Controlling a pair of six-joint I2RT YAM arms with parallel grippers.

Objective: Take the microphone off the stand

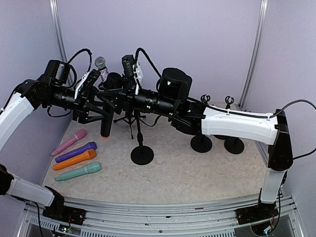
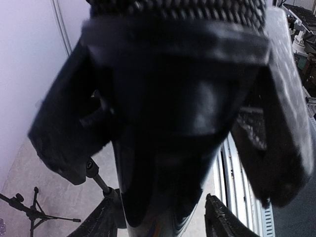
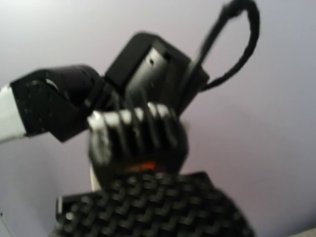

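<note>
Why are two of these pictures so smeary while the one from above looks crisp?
Top external view: sharp, evenly lit, no hard shadows on the table; left wrist view: the black microphone sits so close to the lens that it fills the frame, dark and blurred; right wrist view: soft throughout, including the woven mesh along the bottom edge.

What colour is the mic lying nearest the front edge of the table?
The mic is teal, clearest in the top view.
</note>
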